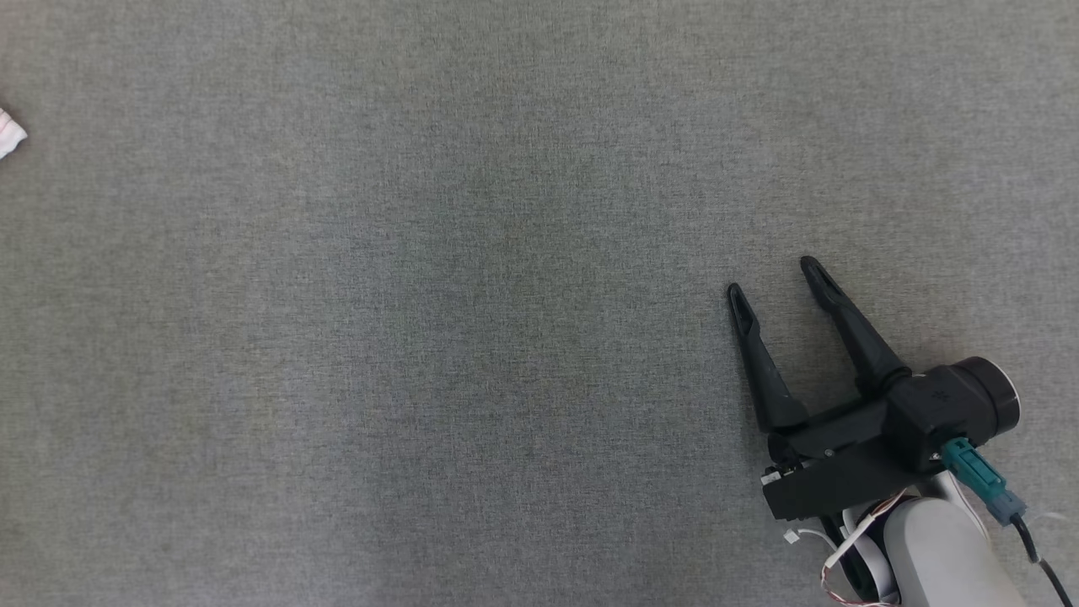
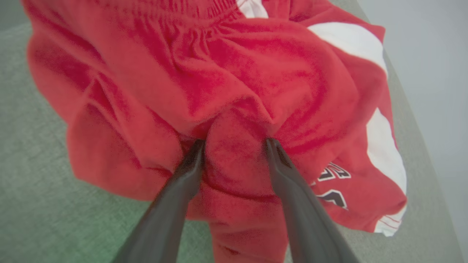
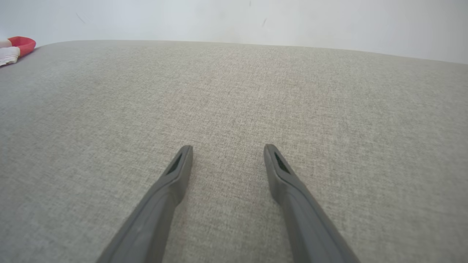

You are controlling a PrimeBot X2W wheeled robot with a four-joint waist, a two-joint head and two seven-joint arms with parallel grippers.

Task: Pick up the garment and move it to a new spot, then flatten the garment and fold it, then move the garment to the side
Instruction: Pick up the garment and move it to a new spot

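The garment [image 2: 256,73] is a crumpled red pair of shorts with white side stripes and dark printed numerals, lying on the grey cloth surface. My left gripper [image 2: 234,142] is pushed into it, its jaws standing wide with a raised fold of red cloth between the two fingers. A small pale corner of the garment [image 1: 10,135] shows at the far left edge of the head view, and the garment [image 3: 16,45] shows again as a red and white bit at the far left of the right wrist view. My right gripper [image 1: 775,278] hovers open and empty at the lower right.
The grey woven surface [image 1: 421,337] stretches wide between the garment and my right gripper. Its far edge [image 3: 234,44] meets a pale wall. In the left wrist view the surface's edge [image 2: 420,138] runs close by the garment's right side.
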